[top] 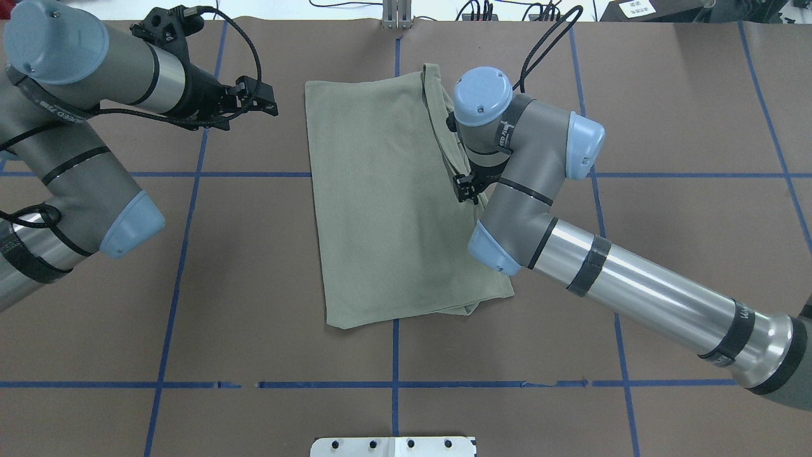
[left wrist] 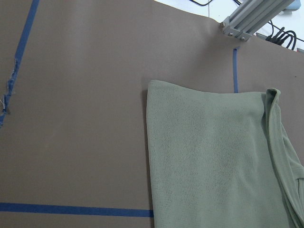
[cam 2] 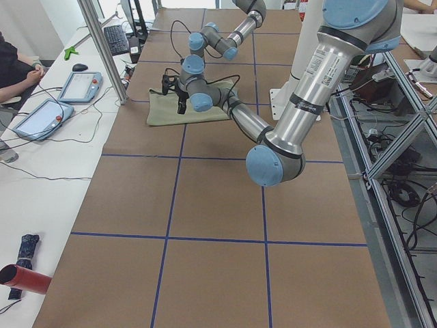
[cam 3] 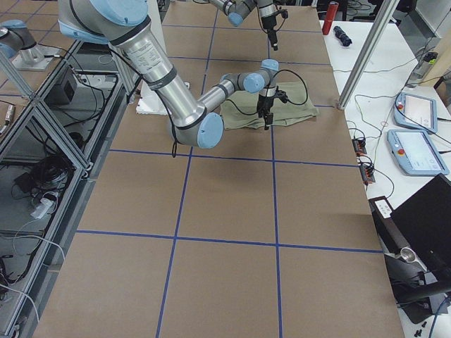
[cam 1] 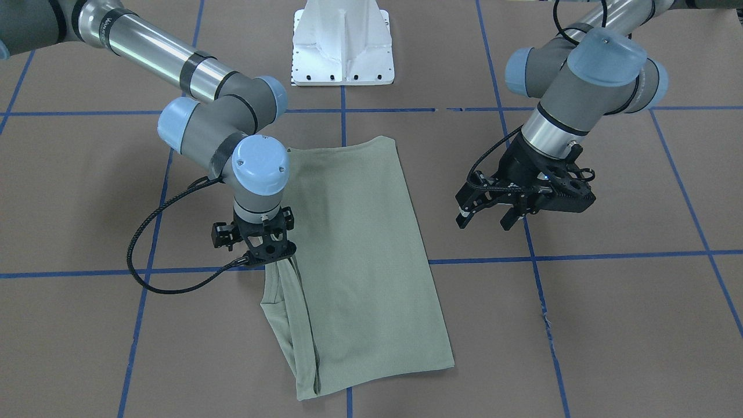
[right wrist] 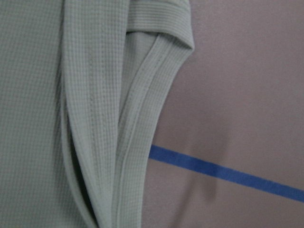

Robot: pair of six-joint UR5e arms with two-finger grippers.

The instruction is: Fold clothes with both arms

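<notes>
While the green shirt lies in a long folded strip in the middle of the front view, the right pincer sits at the strip's left edge, a bit below the middle of the frame. A loose flap of the shirt lies beneath it. The pincer is wide open over that edge. The left pincer hangs at the right of the frame, well apart from the shirt. Its two tips are spread and hold nothing.

I think the step is to bring the loose flap over onto the strip so that side is neat. To do it well, the right pincer should pinch the flap and lift only a little, so the flat part is not dragged along the worktop. It should go straight across toward the right of the frame and lay the flap down flat, with no bump. The left pincer could come down and press the strip's right edge so the shirt does not slide. Letting go should wait until the flap rests on the shirt.
</notes>
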